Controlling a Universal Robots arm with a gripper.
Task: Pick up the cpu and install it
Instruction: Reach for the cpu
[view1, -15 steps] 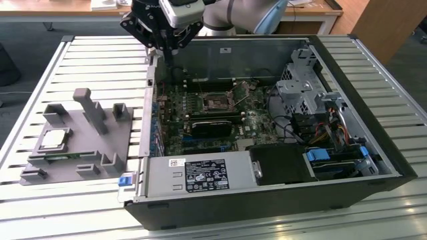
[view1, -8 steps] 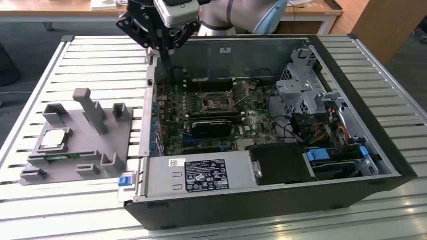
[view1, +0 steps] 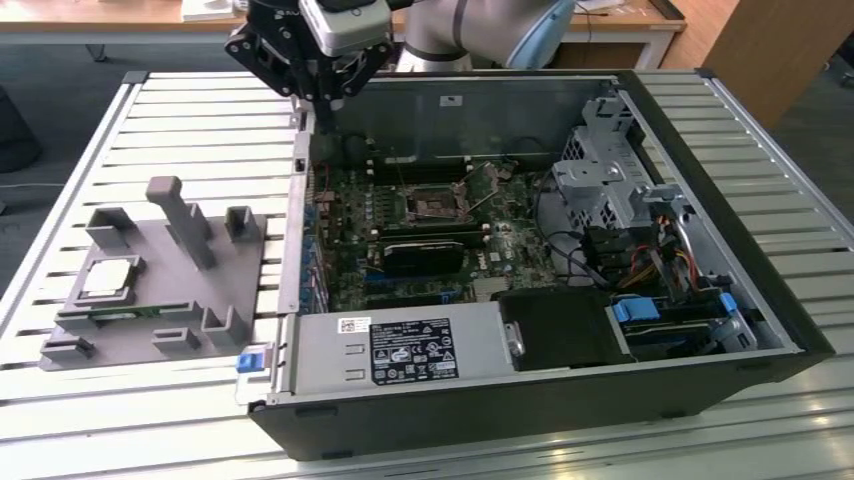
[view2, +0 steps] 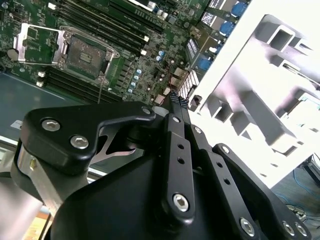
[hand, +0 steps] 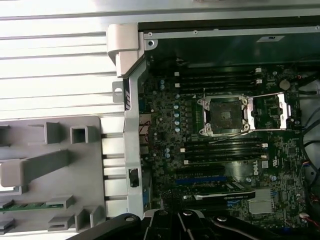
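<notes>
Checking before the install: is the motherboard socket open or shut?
Open. The metal cover is flipped back beside the socket, leaving it bare; the cpu sits outside on the grey holder.

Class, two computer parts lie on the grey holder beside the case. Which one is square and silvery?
The cpu: square and silver-topped, whereas the memory stick is long, narrow, green.

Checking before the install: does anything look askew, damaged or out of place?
Nothing stands out. The cpu lies flat in its grey holder, the socket stands open with its lid swung back, and the claw hangs above the case wall.
</notes>
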